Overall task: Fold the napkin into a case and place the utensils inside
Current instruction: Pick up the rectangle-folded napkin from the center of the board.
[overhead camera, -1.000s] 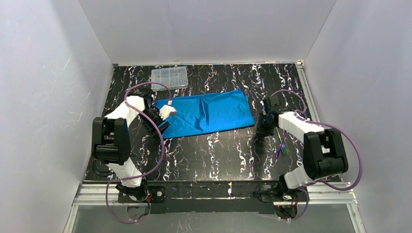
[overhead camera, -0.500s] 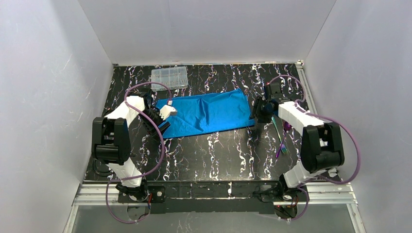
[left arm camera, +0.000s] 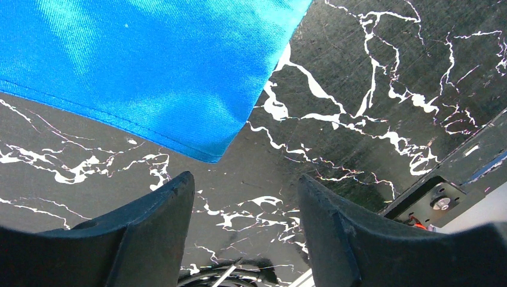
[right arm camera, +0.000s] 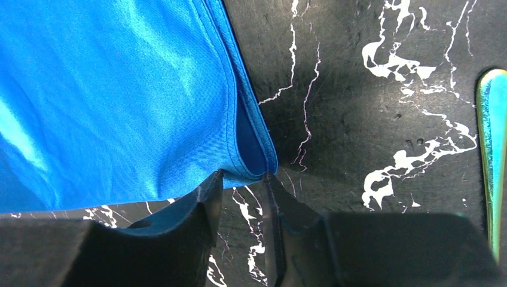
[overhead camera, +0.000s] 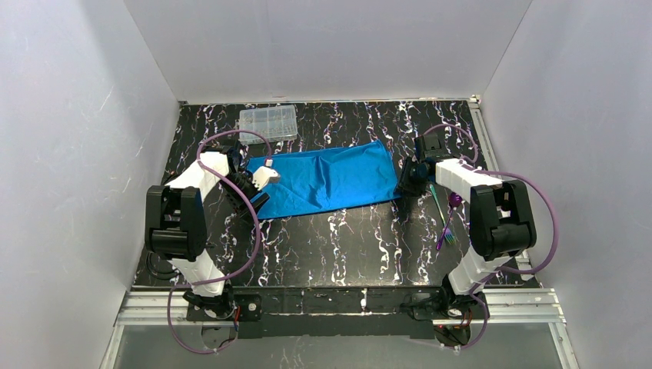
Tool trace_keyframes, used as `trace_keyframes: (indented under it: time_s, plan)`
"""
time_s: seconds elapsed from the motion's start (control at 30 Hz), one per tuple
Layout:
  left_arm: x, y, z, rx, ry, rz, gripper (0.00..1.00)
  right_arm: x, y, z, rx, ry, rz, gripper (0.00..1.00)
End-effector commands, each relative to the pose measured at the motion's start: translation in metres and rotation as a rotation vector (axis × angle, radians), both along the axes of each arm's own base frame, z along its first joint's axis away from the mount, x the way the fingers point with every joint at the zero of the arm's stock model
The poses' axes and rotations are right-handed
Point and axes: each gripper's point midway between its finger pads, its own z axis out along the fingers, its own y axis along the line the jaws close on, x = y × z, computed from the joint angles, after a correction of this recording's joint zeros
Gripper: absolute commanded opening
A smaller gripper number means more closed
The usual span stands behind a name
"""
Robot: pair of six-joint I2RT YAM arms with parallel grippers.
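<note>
- The right gripper (right arm camera: 239,179) is now sitting at the near right corner of the napkin (overhead camera: 327,181), having moved up from beside the utensils (overhead camera: 444,223). Its jaws are standing narrowly apart, the corner at their tips, nothing pinched.
- The left gripper (left arm camera: 245,188) is staying wide open and empty, just short of the left corner.
- One green utensil is being cut off by the right wrist view's edge.
- The napkin is lying folded on the black marbled table (overhead camera: 346,238), with white walls enclosing it.

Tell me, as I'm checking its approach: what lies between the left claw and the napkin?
Only bare marbled table, in the left wrist view; the open left claw sits just short of the napkin.
</note>
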Motion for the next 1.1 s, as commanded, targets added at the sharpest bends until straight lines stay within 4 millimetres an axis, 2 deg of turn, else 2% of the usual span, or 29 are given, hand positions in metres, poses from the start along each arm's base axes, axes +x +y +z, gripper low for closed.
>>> trace_keyframes:
  time_s: [0.0,0.13,0.33,0.47,0.73,0.87,0.9,0.97,1.03,1.07]
  plan:
    - [-0.006,-0.001,0.005,-0.015,0.020,-0.001,0.61,0.017,0.005,0.012,0.031,-0.056,0.003,0.36]
    - [-0.005,-0.001,0.006,-0.016,0.019,0.000,0.61,0.013,0.005,0.008,0.026,-0.041,0.014,0.29]
    - [-0.007,-0.001,0.006,-0.017,0.024,-0.002,0.61,0.002,-0.003,0.006,-0.015,-0.023,0.010,0.01]
    - [-0.008,-0.002,0.006,-0.023,0.026,-0.008,0.60,-0.018,-0.010,0.003,-0.035,0.010,0.008,0.01]
    - [-0.011,-0.001,0.011,-0.033,0.025,-0.057,0.61,-0.069,-0.016,-0.004,-0.024,0.090,0.012,0.01]
    - [-0.010,-0.006,0.016,-0.050,0.028,-0.066,0.61,-0.082,-0.019,-0.006,-0.036,0.113,0.024,0.01]
    - [-0.011,-0.008,0.018,-0.055,0.028,-0.071,0.61,-0.083,-0.017,-0.006,-0.024,0.121,0.032,0.06]
    - [-0.010,-0.011,0.022,-0.064,0.018,-0.083,0.61,-0.084,-0.012,-0.003,-0.001,0.139,0.053,0.32]
    - [-0.008,-0.015,0.027,-0.080,0.005,-0.089,0.61,-0.074,-0.012,0.013,-0.013,0.119,0.066,0.47]
    - [-0.005,-0.018,0.030,-0.091,-0.002,-0.088,0.61,-0.062,-0.013,0.025,-0.017,0.080,0.061,0.55]
